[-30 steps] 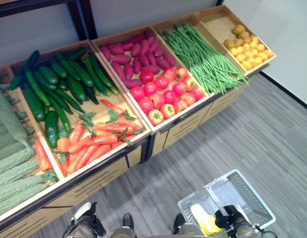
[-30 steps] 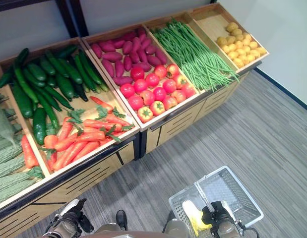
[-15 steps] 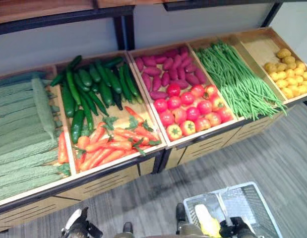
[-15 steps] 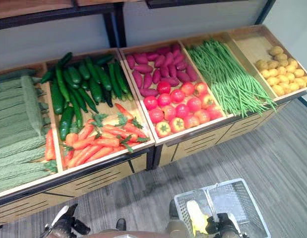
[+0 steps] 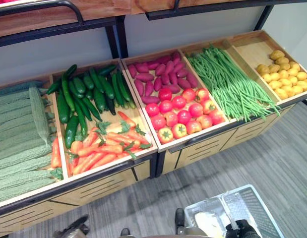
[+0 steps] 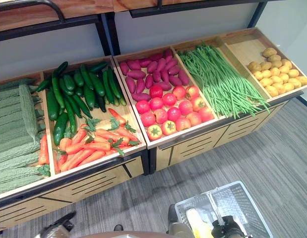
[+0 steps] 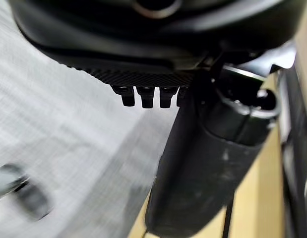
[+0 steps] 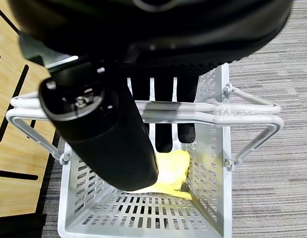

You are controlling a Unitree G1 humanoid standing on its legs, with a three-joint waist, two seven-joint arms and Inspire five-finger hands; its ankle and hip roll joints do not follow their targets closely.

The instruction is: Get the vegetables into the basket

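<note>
Vegetables are lying in wooden bins along a sloping display stand across the upper part of the frame: cucumbers above carrots left of centre, purple sweet potatoes above tomatoes in the middle, green beans to their right, and yellow potatoes at the upper right. Ridged green gourds are filling the far-left bin. At the lower right, the right hand is gripping the white handles of a pale grey basket — fingers curled round the bars — and the basket is hanging over the grey floor. A yellow item is lying inside it. The left hand is hanging at the lower left with its fingers open and holding nothing.
</note>
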